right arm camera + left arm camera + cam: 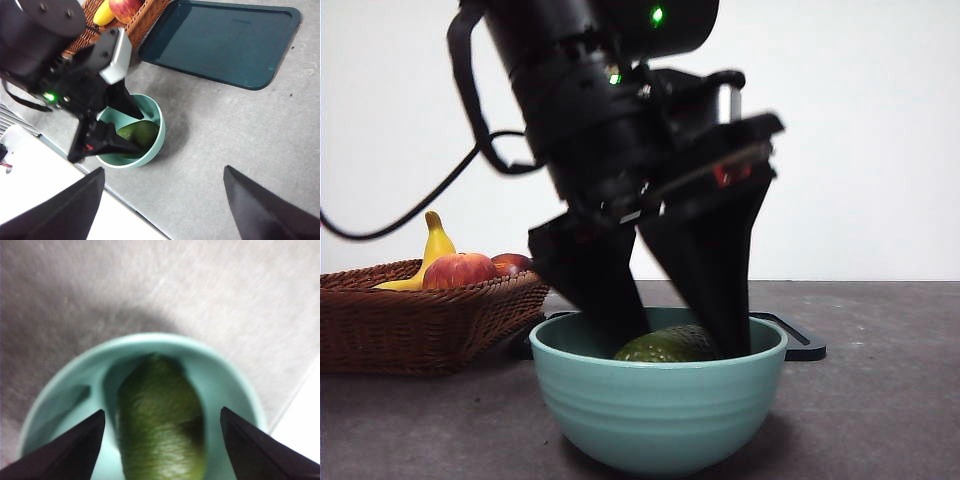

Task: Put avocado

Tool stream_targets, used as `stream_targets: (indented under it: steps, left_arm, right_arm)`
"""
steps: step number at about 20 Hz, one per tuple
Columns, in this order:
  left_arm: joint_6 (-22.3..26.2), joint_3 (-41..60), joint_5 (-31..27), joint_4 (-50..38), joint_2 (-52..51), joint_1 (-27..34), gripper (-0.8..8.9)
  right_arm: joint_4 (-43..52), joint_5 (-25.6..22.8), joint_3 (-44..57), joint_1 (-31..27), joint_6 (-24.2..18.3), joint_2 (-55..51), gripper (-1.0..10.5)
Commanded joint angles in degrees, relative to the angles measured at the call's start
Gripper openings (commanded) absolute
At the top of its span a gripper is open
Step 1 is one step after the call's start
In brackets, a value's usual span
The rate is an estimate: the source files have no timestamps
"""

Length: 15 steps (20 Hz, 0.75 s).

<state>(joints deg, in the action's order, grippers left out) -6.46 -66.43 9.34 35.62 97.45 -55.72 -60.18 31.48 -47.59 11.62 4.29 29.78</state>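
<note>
The dark green avocado [670,345] lies inside a teal bowl [660,410] at the table's front. My left gripper [675,335] reaches down into the bowl, its jaws open on either side of the avocado with a gap on each side. The left wrist view shows the avocado [160,425] between the spread jaws of that gripper [162,411], inside the bowl [225,370]. My right gripper [164,169] is open and empty, high above the table. From there I see the avocado [141,132], the bowl [161,125] and the left gripper [135,131].
A wicker basket [420,320] at the left holds a yellow banana [435,250] and red apples [458,270]. A dark flat tray [220,40] lies behind the bowl; its edge shows in the front view [800,345].
</note>
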Motion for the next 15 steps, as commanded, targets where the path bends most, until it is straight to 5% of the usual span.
stream_targets:
  steps: [1,7,15]
  left_arm:
    - [-0.2,-4.0,0.1,1.9,0.9,-0.6,3.75]
    - [0.0,-8.3,0.1,3.1,-3.4,1.7,3.74]
    - [0.0,-8.0,0.1,4.4,-19.0,16.7,3.73]
  right_arm:
    - [0.6,0.0,-0.9,0.3,-0.2,0.5,3.8]
    - [0.6,0.0,-0.9,0.3,-0.2,0.5,3.8]
    - [0.6,0.0,-0.9,0.3,-0.2,0.5,3.8]
